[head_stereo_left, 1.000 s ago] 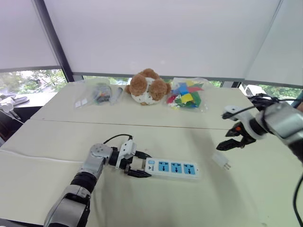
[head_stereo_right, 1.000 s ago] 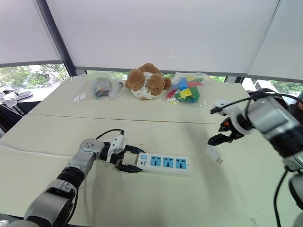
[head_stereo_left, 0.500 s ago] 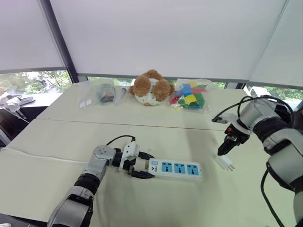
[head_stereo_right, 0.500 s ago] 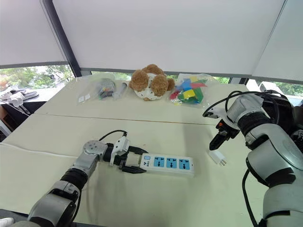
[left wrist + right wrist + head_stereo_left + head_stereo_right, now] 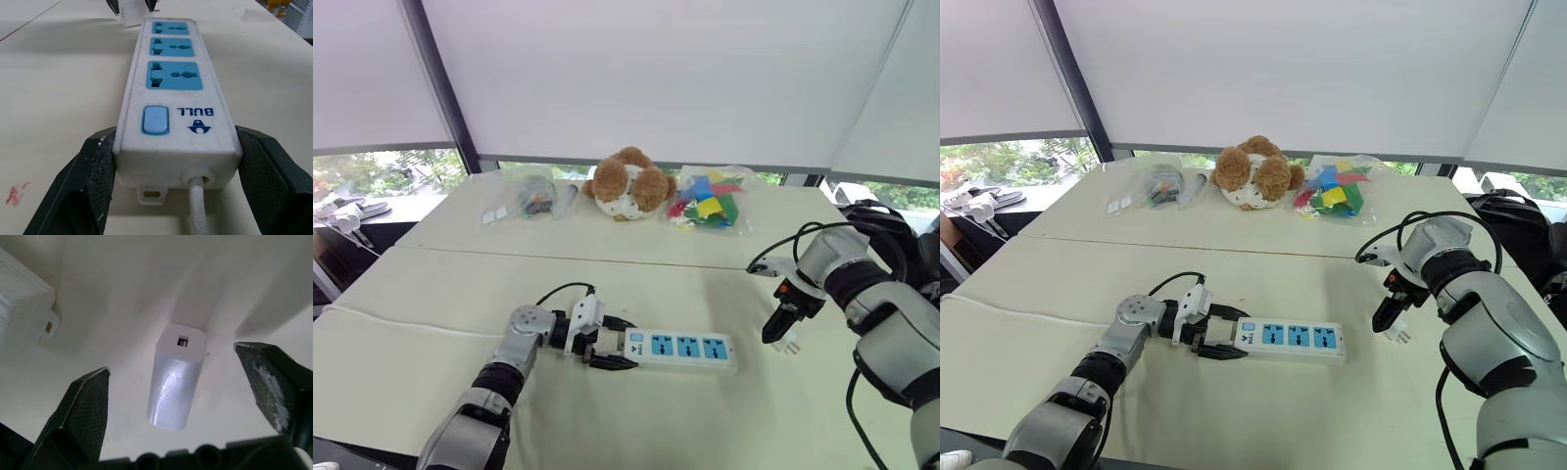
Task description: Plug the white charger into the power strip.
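One risk we note: right gripper (image 5: 1383, 319), open over the loose charger (image 5: 177, 377), closes skewed; left gripper (image 5: 1218, 343) clamps power strip (image 5: 1295, 338).

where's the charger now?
The charger lies on the table, on the robot's right, past the end of the power strip, between the open fingers of the right gripper.

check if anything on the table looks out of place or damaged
A small red smudge marks the cream table beside the cord end of the white power strip. Nothing looks damaged; the white charger lies flat, not yet gripped, between the open fingers of the right gripper.
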Controlling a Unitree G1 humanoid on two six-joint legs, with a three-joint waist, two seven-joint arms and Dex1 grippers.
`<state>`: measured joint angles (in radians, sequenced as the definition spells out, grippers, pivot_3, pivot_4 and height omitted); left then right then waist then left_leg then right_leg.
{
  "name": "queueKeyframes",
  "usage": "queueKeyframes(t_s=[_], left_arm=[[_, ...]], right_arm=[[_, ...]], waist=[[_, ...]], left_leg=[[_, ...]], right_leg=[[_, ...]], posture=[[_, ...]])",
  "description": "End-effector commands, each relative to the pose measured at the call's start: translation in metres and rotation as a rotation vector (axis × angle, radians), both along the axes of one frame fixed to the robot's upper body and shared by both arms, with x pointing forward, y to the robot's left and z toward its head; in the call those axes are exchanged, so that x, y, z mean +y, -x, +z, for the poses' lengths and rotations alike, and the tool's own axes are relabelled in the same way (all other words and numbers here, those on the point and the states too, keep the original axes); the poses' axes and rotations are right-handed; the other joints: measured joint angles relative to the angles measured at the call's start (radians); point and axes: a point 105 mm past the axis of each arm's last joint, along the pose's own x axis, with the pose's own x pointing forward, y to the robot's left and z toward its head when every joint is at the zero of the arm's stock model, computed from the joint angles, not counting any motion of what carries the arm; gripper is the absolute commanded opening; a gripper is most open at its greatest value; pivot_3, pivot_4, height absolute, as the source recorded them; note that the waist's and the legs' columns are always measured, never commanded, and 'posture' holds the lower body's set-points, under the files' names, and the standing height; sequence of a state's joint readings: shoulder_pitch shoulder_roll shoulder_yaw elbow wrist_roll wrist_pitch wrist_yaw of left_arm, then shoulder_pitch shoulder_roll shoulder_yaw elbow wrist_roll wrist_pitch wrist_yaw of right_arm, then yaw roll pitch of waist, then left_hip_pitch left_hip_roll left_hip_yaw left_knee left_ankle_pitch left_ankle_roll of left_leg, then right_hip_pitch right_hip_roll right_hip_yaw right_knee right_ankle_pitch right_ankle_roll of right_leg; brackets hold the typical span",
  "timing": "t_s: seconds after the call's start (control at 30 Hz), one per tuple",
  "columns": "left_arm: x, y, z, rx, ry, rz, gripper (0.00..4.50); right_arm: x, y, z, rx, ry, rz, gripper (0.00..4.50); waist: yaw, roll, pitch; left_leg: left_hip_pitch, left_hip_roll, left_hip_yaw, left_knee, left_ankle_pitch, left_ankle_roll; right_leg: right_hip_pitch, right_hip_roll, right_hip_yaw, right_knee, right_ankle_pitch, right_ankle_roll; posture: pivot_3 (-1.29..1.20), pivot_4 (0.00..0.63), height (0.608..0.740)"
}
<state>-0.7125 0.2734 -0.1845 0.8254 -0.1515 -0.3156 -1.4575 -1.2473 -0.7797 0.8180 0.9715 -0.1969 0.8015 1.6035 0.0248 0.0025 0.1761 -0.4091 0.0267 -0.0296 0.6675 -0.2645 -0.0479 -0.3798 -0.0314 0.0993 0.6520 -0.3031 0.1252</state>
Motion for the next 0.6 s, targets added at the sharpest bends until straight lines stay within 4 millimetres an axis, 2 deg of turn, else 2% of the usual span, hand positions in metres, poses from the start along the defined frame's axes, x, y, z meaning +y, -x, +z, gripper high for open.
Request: queueKeyframes(t_s=[0.03,0.17,0.47,0.6], left_arm=[[-0.015,0.016,-0.035,0.083,-0.098,-0.042,2.95],[-0.016,0.015,-0.036,0.082,-0.094,-0.034,2.95],[-0.018,0.01,-0.034,0.082,-0.088,-0.016,2.95],[-0.02,0.009,-0.034,0.083,-0.086,-0.012,2.95]], right_arm=[[0.002,-0.002,0.003,-0.012,-0.018,-0.018,2.68],[-0.002,0.001,0.0,0.004,0.002,-0.006,0.69],[-0.004,0.003,-0.001,-0.004,0.016,0.027,0.71],[-0.007,0.01,-0.003,-0.022,0.055,0.141,0.71]], waist=[[0.006,0.001,0.0],[0.018,0.001,-0.001],[0.019,0.001,-0.001],[0.022,0.001,-0.001]], left_leg=[[0.0,0.0,0.0,0.0,0.0,0.0],[0.0,0.0,0.0,0.0,0.0,0.0],[0.0,-0.001,-0.001,0.0,0.0,0.0],[0.001,-0.002,-0.003,0.001,0.0,0.0]], right_leg=[[0.0,0.0,0.0,0.0,0.0,0.0],[0.0,0.0,0.0,0.0,0.0,0.0],[0.001,0.0,0.0,-0.001,0.0,0.0],[0.0,0.0,0.0,-0.002,0.0,0.0]], posture=[[0.0,0.15,0.739],[0.0,0.15,0.739],[0.0,0.15,0.739],[0.0,0.15,0.739]])
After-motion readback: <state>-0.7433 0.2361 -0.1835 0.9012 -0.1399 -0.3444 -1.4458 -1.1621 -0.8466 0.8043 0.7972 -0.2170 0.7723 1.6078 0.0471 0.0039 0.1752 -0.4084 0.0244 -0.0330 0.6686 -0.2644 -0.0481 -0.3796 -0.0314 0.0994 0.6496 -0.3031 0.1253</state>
